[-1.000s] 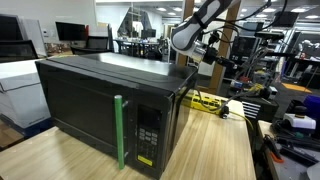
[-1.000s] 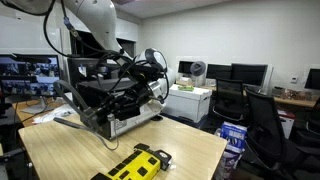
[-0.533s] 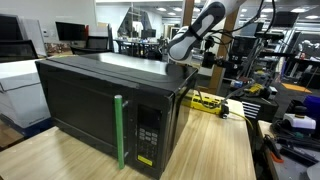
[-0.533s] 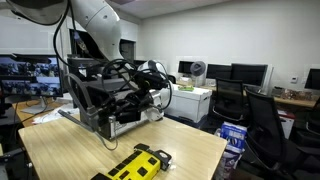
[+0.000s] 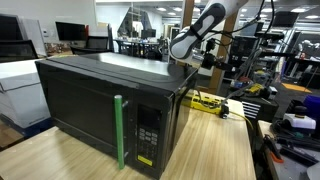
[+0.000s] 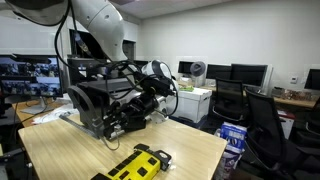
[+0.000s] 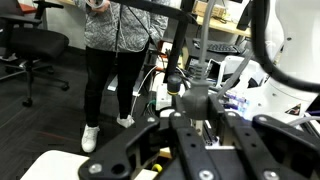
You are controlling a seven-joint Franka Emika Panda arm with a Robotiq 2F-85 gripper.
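A black microwave [image 5: 105, 105] with a green vertical door handle [image 5: 119, 130] stands on a wooden table [image 5: 215, 150]; its back side also shows in an exterior view [image 6: 90, 95]. My gripper [image 5: 211, 58] hangs behind the microwave's rear top corner, low by its back among black cables [image 6: 122, 115]. In the wrist view the gripper [image 7: 210, 138] fills the lower half, its black fingers [image 7: 193, 148] drawn close with a narrow slit between them. Whether anything sits in that slit is unclear.
A yellow and black device [image 6: 137, 164] lies on the table near its front edge. A standing person [image 7: 115, 45] and an office chair [image 7: 35, 45] are beyond the table in the wrist view. Desks, monitors [image 6: 250, 74] and chairs [image 6: 265, 112] fill the room.
Over the last second the arm shifted behind the microwave, the wrist sinking a little and swinging sideways; in the last half second it has hardly moved. The jaw gap looks the same.
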